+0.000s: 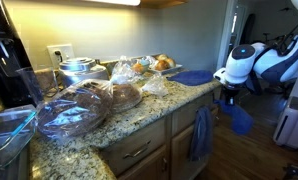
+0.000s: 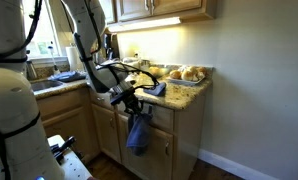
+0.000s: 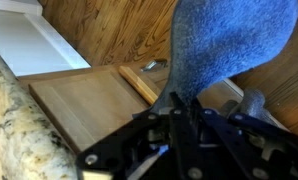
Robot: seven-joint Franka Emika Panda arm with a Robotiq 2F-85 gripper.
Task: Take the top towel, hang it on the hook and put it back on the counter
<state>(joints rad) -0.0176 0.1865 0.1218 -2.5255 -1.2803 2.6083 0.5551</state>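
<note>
My gripper is shut on the bright blue top towel, which hangs from the jaws off the end of the counter, in front of the cabinets. In the wrist view the towel spreads out from the shut fingers over a wooden cabinet door. In an exterior view the gripper holds the towel beside the cabinet front. Another blue towel lies on the counter's end.
A duller grey-blue towel hangs on the cabinet front. Bagged breads, a metal pot and a tray of rolls crowd the counter. A coffee machine stands at its near end. The granite edge is close to the wrist.
</note>
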